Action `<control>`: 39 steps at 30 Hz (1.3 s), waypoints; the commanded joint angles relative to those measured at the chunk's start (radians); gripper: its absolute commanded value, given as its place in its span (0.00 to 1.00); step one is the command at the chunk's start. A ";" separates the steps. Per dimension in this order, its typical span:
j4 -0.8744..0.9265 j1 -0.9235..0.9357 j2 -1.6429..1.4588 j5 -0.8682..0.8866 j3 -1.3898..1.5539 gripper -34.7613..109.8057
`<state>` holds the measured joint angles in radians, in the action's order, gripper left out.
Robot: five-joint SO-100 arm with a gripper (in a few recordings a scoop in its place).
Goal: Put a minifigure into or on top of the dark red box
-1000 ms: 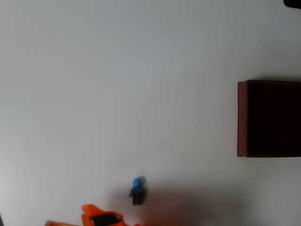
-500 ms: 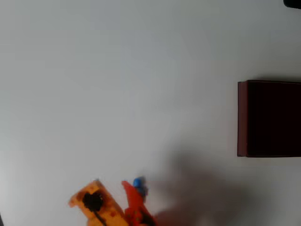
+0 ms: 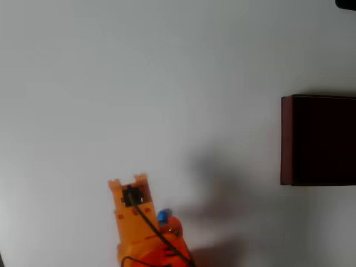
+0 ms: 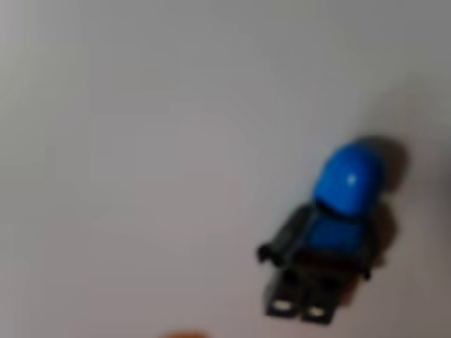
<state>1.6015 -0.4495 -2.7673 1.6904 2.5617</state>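
From above, the orange arm (image 3: pixel 136 222) comes in from the near edge of the white tabletop (image 3: pixel 139 83), left of centre, with a black cable running down its back. The hand (image 3: pixel 169 228) sits at the arm's right side, low in the picture, over the spot where the minifigure (image 3: pixel 164 216) lies. Only the figure's bright blue head peeks out, touching the right edge of the orange body; the rest of it is covered by the arm. From here I cannot tell whether the fingers are apart or together, or whether they are touching the figure at all. A soft grey shadow spreads to the right of the arm across the tabletop. The dark red box (image 3: pixel 286 139) stands well apart at the right edge, its maroon left wall showing and its inside almost black, cut off by the picture's border.

In the wrist view the minifigure (image 4: pixel 328 236) lies flat on the pale tabletop (image 4: pixel 141 141), in the right half, a little blurred. Its blue head points to the far right, the dark body and arms are below it, and the two black legs point toward the near edge. A sliver of orange (image 4: pixel 180 334) shows at the very bottom, too little to say how the fingers stand
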 commanded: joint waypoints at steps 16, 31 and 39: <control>0.078 0.071 0.305 0.196 -0.020 0.40; -0.060 -0.008 0.259 0.308 0.112 0.40; -0.109 0.014 0.311 0.293 0.115 0.40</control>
<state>1.5048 -0.4203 -2.4620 1.9758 2.6676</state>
